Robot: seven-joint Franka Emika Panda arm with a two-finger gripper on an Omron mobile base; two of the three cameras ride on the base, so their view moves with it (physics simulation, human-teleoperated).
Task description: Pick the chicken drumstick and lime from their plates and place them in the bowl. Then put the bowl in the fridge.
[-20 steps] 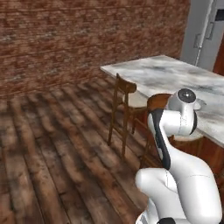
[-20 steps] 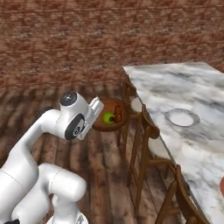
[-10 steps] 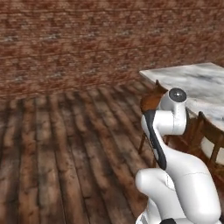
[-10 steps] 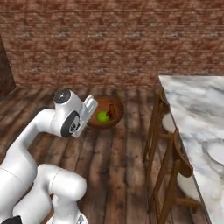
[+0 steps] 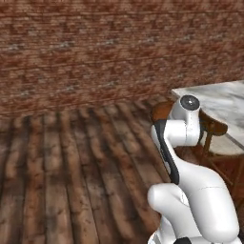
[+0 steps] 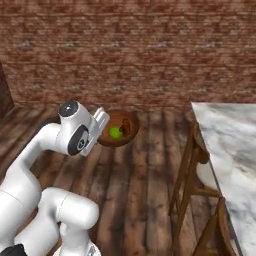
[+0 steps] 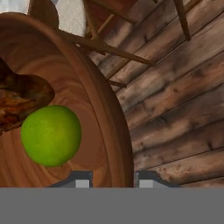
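Left base view. The white robot arm (image 5: 183,157) rises from the lower right, its upper links folded beside a marble-topped counter (image 5: 224,102) at the right edge. A dark reddish-brown bowl (image 5: 163,110) shows partly behind the arm's upper joint, with a wooden chair (image 5: 214,131) just beside it under the counter. A wooden plank floor (image 5: 71,176) runs to a brick wall (image 5: 95,47) behind.

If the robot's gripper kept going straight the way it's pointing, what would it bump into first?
Probably the bowl: the gripper is shut on its rim, which runs straight ahead between the finger tips. Beyond that lies wooden floor.
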